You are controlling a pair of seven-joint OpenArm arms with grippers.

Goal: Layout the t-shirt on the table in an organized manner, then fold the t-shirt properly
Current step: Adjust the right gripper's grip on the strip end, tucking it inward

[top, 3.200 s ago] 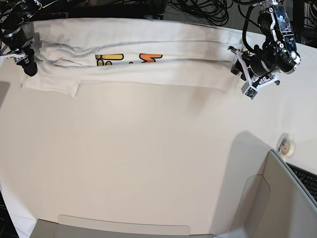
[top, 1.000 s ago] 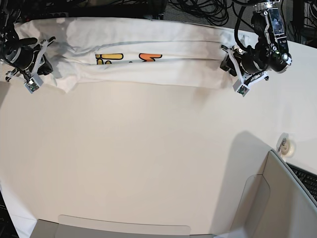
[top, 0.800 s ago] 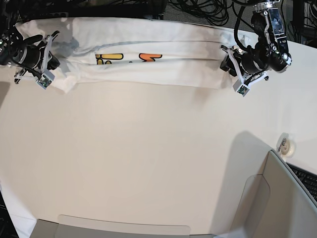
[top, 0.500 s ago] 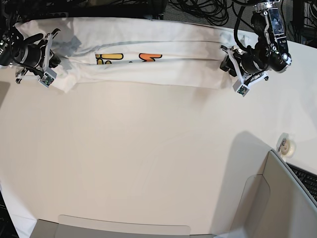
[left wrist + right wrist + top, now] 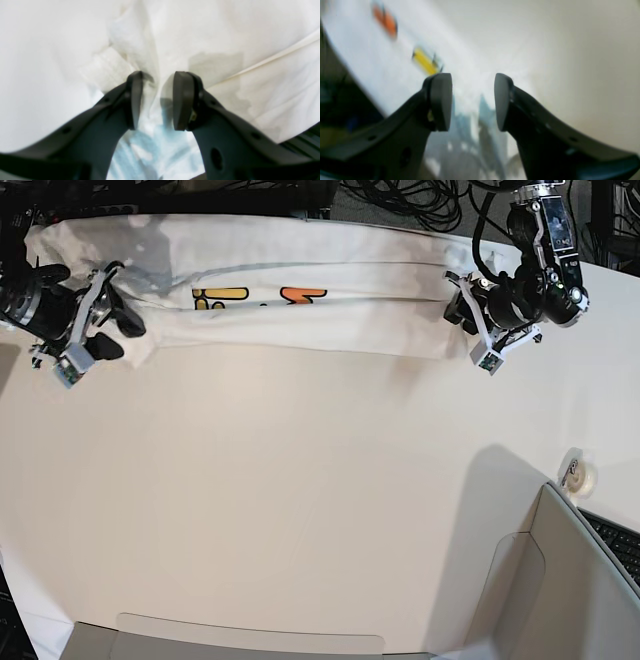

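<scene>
We see the t-shirt (image 5: 300,305) folded into a long band along the far edge of the white surface (image 5: 300,500), its yellow and orange print facing up near the middle. At the band's right end in the base view, our left claw (image 5: 156,100) stands spread with a ridge of white cloth between its fingers (image 5: 183,100). At the other end our right claw (image 5: 472,100) is spread with nothing gripped, just beside the shirt's sleeve end.
</scene>
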